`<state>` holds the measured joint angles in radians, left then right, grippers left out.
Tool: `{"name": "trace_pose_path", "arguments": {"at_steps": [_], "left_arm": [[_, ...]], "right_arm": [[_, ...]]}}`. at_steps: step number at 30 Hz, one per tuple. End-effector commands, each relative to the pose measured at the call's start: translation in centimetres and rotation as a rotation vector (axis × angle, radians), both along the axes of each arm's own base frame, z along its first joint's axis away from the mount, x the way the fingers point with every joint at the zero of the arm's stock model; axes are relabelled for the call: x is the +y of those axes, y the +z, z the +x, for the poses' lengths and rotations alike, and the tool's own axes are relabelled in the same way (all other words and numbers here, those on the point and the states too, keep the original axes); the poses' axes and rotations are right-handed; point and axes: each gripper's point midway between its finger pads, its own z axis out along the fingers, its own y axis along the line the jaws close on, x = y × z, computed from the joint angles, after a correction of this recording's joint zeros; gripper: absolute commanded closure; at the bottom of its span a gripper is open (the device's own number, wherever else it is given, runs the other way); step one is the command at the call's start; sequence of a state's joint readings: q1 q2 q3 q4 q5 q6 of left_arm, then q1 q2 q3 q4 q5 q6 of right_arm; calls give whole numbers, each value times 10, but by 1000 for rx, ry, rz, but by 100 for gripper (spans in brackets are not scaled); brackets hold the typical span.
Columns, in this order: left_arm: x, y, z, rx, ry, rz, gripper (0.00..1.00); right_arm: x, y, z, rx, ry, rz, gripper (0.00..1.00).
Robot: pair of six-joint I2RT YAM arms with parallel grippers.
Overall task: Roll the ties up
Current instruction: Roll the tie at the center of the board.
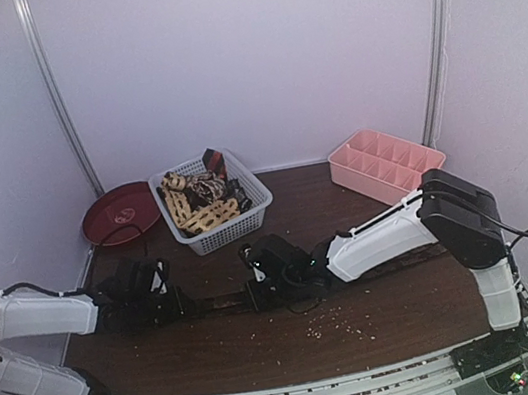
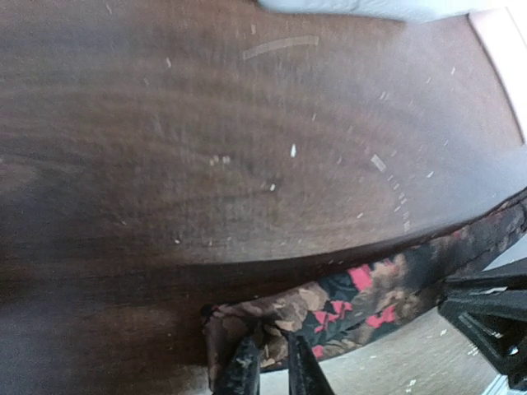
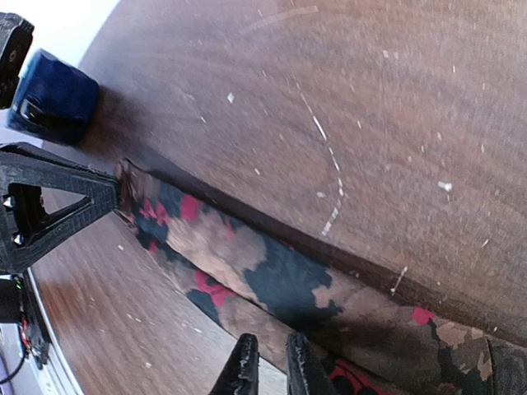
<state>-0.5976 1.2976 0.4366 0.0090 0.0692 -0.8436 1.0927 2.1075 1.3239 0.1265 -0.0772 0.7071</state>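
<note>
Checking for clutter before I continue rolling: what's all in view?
Tie on table: one, dark floral with red and tan, lying flat between the grippers.
Ties in basket: several, tan-cream and dark, heaped.
Basket: one, white lattice, back centre.
Plate: one, dark red, back left.
Tray: one, pink, compartmented, back right.
Mug: one, dark blue, beside the left gripper.
Crumbs: scattered, pale, front centre.
Table: one, dark brown wood.
Left gripper: black, pinching the tie's end.
Right gripper: black, at the tie's edge; grip unclear.
</note>
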Motion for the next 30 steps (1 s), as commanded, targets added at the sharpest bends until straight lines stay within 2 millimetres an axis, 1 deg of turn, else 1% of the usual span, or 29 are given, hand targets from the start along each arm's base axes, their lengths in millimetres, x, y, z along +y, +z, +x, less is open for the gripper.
{"name": "trace_pose_path", "arguments": {"at_steps": [1,3,6,13,15,17,19,23,25,27,30], "left_arm": [[9,24,11,-70,48,29,83],[14,24,11,-79,56,54,77],[20,19,10,-74,61,90,75],[17,2,10,-40,48,96,69],[16,-2,10,-38,48,98,68],[16,-6,10,-31,48,98,69],[16,-10,9,-22,48,95,72],[12,-10,9,-20,28,86,83],[8,-4,9,-28,9,73,92],[3,5,11,-48,-7,50,100],[-6,22,15,-89,-34,8,100]], "right_arm": [[12,38,8,-58,-42,97,86],[16,38,9,-62,-43,113,87],[25,40,13,-68,-51,144,88],[47,44,18,-61,-49,203,88],[53,41,18,-59,-48,210,89],[57,32,19,-46,-49,206,89],[62,25,18,-32,-47,206,89],[63,-3,17,-5,-48,155,89],[61,-18,14,9,-46,121,89],[58,-27,13,18,-48,99,89],[55,-32,12,21,-50,87,90]]}}
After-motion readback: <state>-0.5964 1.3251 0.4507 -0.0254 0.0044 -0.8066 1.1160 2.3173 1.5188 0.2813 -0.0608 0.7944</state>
